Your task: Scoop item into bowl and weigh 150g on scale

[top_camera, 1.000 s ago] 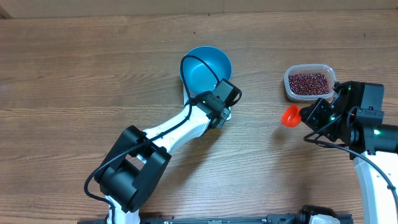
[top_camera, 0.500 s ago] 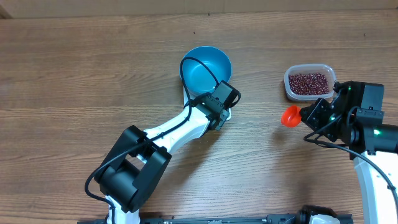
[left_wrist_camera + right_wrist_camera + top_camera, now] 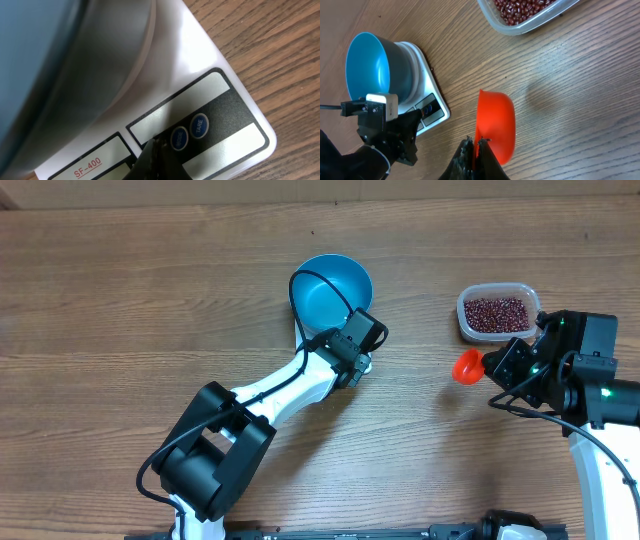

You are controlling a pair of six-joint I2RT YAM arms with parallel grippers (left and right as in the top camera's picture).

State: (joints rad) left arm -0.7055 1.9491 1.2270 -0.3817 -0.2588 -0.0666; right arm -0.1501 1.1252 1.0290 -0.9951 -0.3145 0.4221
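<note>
Nothing had moved since a second earlier. The left gripper [image 3: 159, 148], jaws closed and empty, pointed at the buttons of the scale [image 3: 210, 75], which carried the bowl [image 3: 330, 285]. The right gripper [image 3: 474, 146] was clamped shut on an orange scoop [image 3: 495, 125] just beside the tub [image 3: 465, 320] of beans [image 3: 497, 313].

Two arms reaching out, fingers closed on both.
The left arm [image 3: 285, 385] comes up from the near edge of the table [image 3: 100, 300] and stretches diagonally toward its middle. Its wrist is tipped downward, and the left gripper [image 3: 156, 152] has its fingers pressed together with nothing between them. The right arm [image 3: 600, 465] stands by the right edge, folded at the elbow, wrist turned leftward. The right gripper [image 3: 474, 150] is clamped on an orange scoop [image 3: 495, 125].
</note>
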